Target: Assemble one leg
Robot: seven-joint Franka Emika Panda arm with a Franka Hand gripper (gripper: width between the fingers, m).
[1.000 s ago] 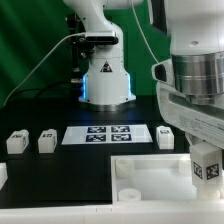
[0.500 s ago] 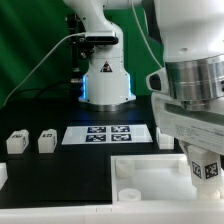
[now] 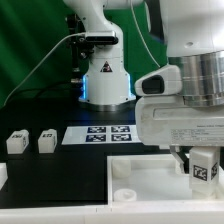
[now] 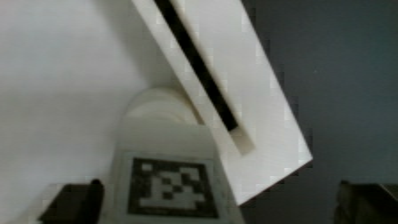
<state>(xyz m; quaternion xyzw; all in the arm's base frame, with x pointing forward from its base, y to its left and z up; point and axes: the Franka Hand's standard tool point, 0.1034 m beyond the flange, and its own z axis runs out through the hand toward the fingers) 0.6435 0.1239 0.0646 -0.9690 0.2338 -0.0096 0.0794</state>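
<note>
- Gripper [image 3: 204, 163] sits low at the exterior view's right, over the near-right corner of the large white tray [image 3: 150, 172]; the arm's wrist housing blocks most of that side.
- Jaws spread wide. In the wrist view both dark fingertips [image 4: 73, 201] stand well apart, one on each side of the leg [image 4: 175, 165], with a visible gap to it on both sides. Not pinching it.
- That leg [image 3: 203, 168] stands upright at the tray's near-right corner, tag facing the exterior camera. Its base looks seated on the tray; whether it's fully down in the corner hole I cannot tell.
- Wrist view: leg's tagged face fills the lower middle, a rounded white end just above it, tray edge with a dark slot running diagonally behind.
- Two more legs [image 3: 15, 143], [image 3: 46, 142] stand on the black table [image 3: 60, 175] at the exterior view's left, just beside each other, apart from the tray.
- Marker board [image 3: 105, 134] lies flat between those legs and the arm.
- Round hole [image 3: 127, 193] visible at the tray's near-left corner.
</note>
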